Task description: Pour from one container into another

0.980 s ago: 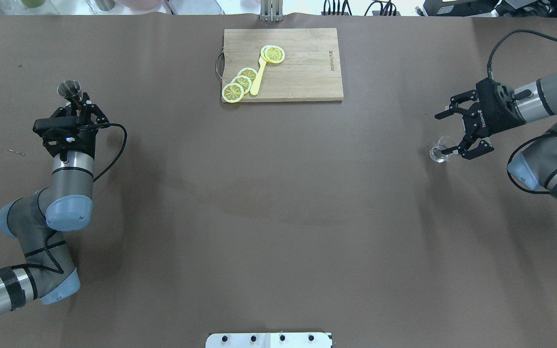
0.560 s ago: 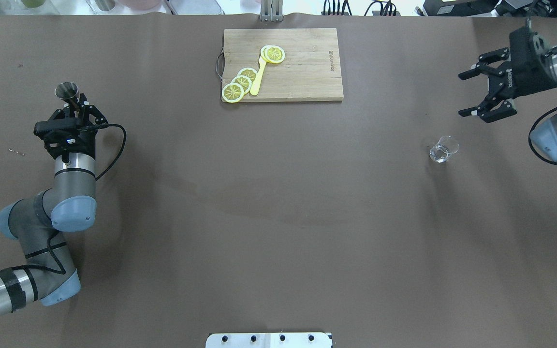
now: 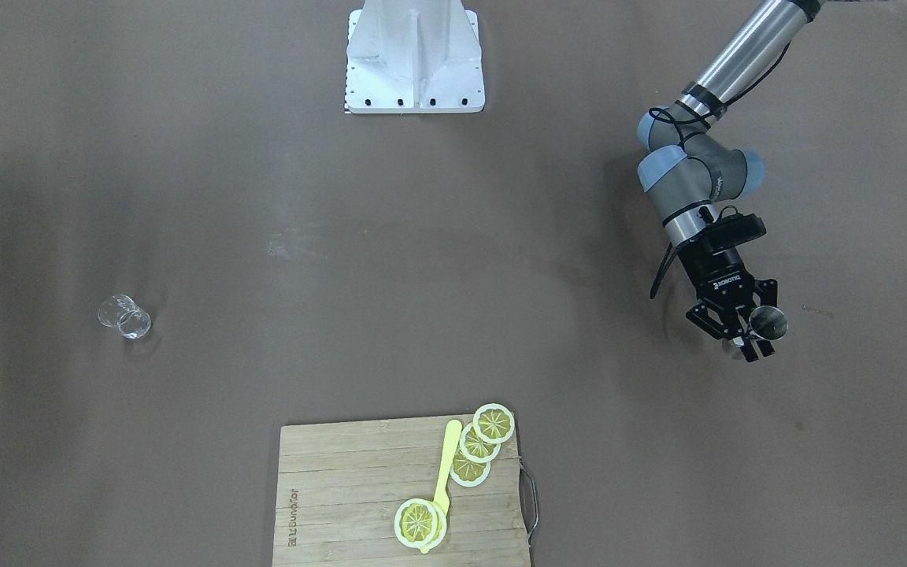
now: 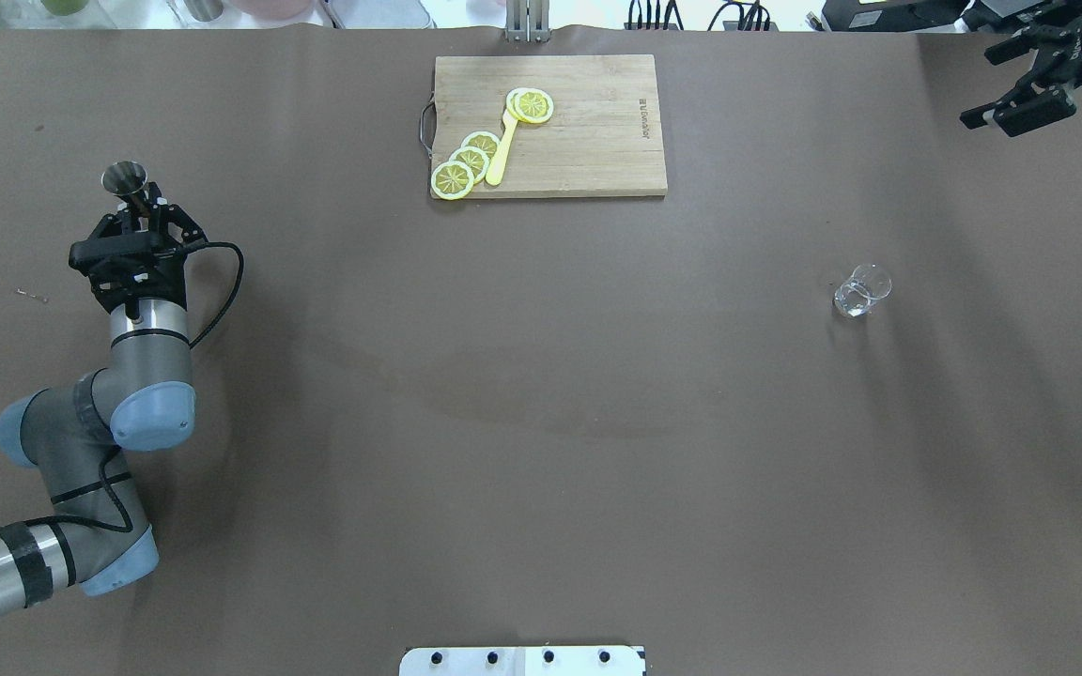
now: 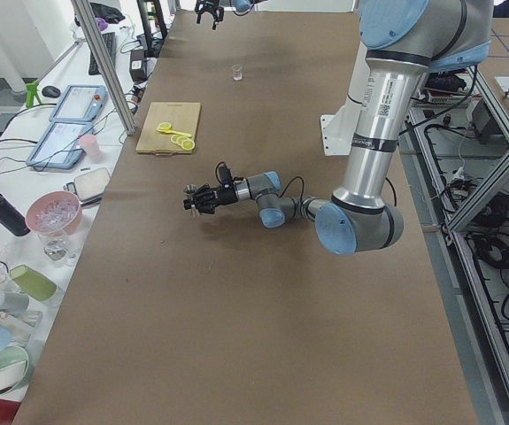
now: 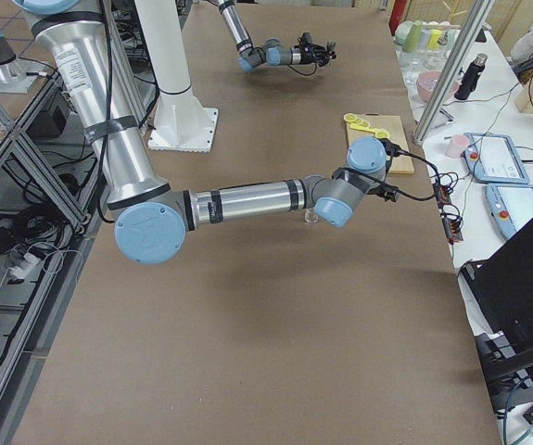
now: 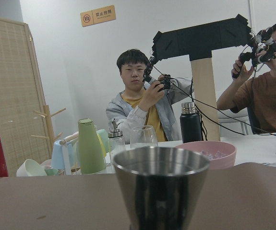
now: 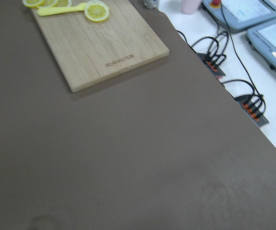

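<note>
Overhead exterior: L gripper (image 4: 148,205) is clamped on the metal cup (image 4: 124,176), held upright over the table's left side. R gripper (image 4: 990,84) hangs empty w/ fingers spread at the far right corner, well apart from the clear glass (image 4: 860,289), which stands alone on the table. Looks like only the pickup is done; carry-over & pour are left, and I can't tell the contents of either vessel.

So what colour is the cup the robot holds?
Shiny silver. The cup shows best in left wrist view.
</note>
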### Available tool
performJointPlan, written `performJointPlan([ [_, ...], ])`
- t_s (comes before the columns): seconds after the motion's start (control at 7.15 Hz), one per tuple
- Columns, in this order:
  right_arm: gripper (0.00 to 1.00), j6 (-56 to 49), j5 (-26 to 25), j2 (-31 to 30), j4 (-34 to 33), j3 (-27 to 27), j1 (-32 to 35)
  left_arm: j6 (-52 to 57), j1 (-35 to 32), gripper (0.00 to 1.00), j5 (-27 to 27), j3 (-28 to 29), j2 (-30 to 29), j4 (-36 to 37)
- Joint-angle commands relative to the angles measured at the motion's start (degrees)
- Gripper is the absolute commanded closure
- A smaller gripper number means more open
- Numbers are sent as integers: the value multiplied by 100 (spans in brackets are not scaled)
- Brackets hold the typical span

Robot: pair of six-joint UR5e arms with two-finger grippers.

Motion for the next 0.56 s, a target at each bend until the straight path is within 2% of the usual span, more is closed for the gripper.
performJointPlan([
  [0.0,0,-37,-186,121,-1989,203,218,-472,-1,100,293,-2,-7,685],
  [0.42,0,25,-264,69,-4784,274,614,-923,7,100,356,-10,-7,865],
])
